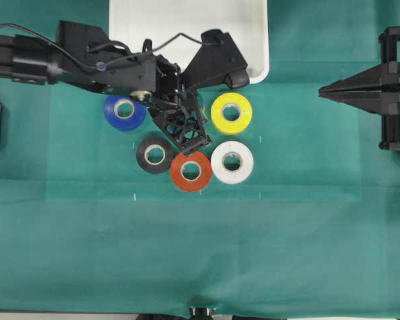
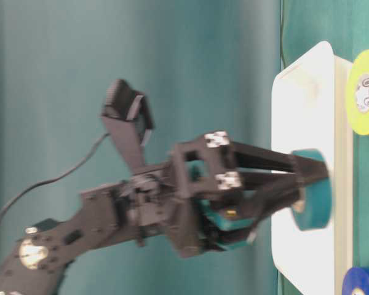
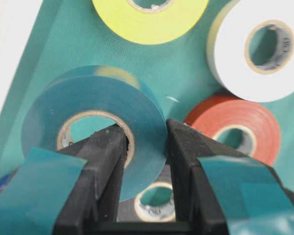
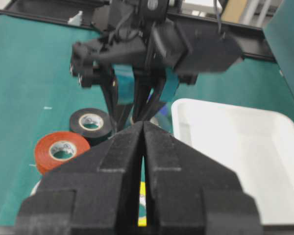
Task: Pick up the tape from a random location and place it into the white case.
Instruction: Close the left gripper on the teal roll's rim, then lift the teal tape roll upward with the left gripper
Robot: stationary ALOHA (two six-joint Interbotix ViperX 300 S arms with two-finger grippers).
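Left gripper pinches the tape by its wall, lifted above the rolls near the case at the table's far edge; right gripper pressed together.

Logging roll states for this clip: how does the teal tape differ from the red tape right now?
The teal tape is clamped in the left pincer, one finger through its core and one outside; the red tape is untouched. The teal tape is lifted off the cloth and tilted; the red tape lies flat on the cloth. Colour differs too. Both are rolls of similar size with pale cores.
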